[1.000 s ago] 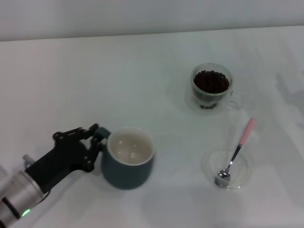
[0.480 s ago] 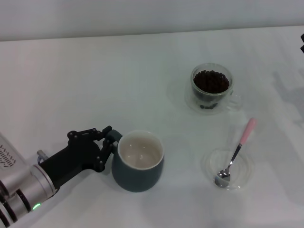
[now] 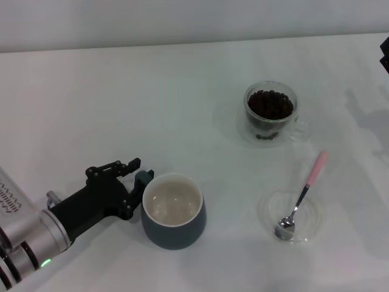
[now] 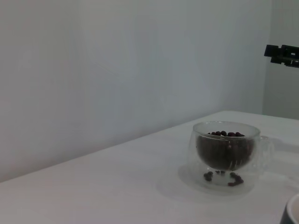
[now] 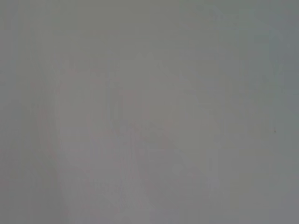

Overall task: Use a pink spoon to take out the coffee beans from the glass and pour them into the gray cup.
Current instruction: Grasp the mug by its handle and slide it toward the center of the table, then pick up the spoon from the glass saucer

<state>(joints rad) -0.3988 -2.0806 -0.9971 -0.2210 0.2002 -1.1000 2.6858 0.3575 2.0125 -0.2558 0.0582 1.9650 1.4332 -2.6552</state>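
Left claw sitting at the mug handle, spoon lying untouched

The gray cup [image 3: 173, 210], biggest thing on the white table [image 3: 121, 97], is standing near the front edge, left of middle, with the left gripper [image 3: 137, 172] at its handle, fingers looking parted around the handle rather than clamped; a careless pull-back, I reckon, could be catching that handle and dragging or tipping the empty mug. The glass [image 3: 271, 113], full of coffee beans [image 3: 270, 104], is waiting toward the far right, well apart from the mug, so a long carry is risking spilled beans. The pink spoon [image 3: 302, 195] is resting on a clear saucer [image 3: 290, 216] near the front right corner, where it could skid when grabbed. The right gripper [image 3: 385, 53] is only peeking in at the right edge; its fingers I cannot tell.
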